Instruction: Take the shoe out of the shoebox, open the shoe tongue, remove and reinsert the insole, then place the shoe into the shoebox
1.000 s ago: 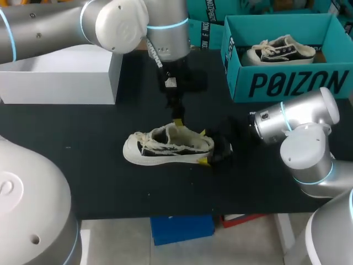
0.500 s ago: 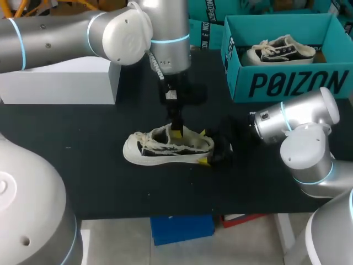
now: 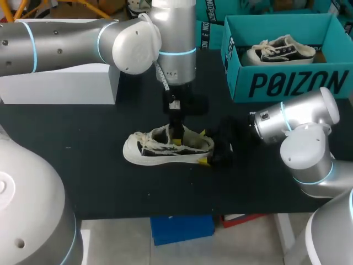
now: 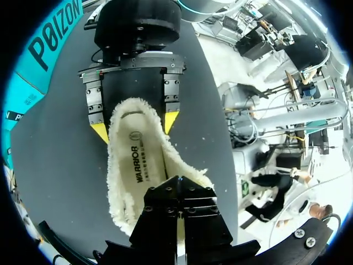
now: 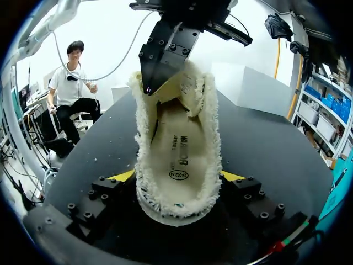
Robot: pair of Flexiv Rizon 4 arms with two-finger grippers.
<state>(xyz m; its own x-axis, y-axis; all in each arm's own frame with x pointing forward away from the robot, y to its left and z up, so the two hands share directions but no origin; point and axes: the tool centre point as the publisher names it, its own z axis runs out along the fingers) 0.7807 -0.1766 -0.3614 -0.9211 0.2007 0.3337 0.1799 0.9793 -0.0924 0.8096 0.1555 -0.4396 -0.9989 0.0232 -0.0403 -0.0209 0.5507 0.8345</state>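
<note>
On the counter the shoe is being held upright on its sole. The left hand, fingers narrowed together, is being held inside its opening. Its heel is being clamped by the right hand. The shoebox is standing well apart.

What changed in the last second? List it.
The left gripper lowered into the opening of the fleece-lined black-and-white sneaker, its arm shifting right. The right gripper stayed clamped on the heel; the sneaker and the teal cardboard shoebox did not move.
</note>
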